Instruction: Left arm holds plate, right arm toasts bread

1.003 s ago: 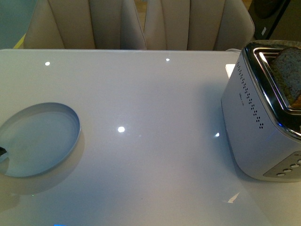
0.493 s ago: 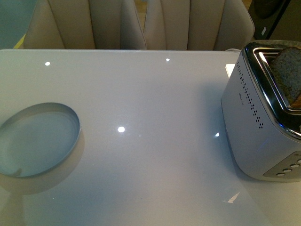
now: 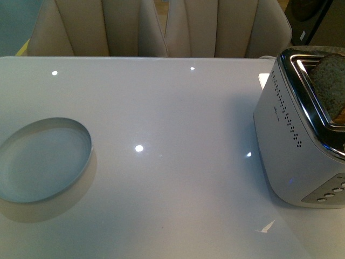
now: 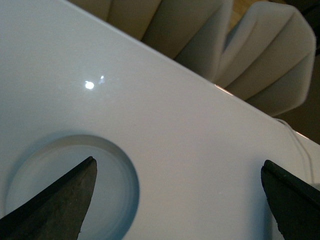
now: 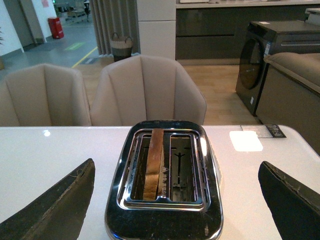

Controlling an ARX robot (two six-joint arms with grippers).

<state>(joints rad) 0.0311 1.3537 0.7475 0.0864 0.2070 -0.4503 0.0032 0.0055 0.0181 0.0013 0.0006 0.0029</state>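
The pale blue-grey plate (image 3: 40, 160) lies flat on the white table at the front left. It also shows in the left wrist view (image 4: 65, 185). My left gripper (image 4: 180, 200) is open and empty above the table, one finger over the plate. The bread (image 3: 331, 86) stands in a slot of the silver toaster (image 3: 294, 140) at the right. In the right wrist view the bread (image 5: 154, 162) sits edge-on in one slot of the toaster (image 5: 165, 220). My right gripper (image 5: 175, 200) is open and empty, its fingers either side of the toaster, above it. Neither arm shows in the front view.
Beige chairs (image 3: 156, 27) stand behind the table's far edge. The toaster's other slot (image 5: 181, 165) holds nothing. A thin cable (image 4: 305, 150) runs near the table's far corner in the left wrist view.
A dark tip of the left gripper at the plate's left rim two seconds ago has gone from the front view. Plate, toaster and bread have not moved.
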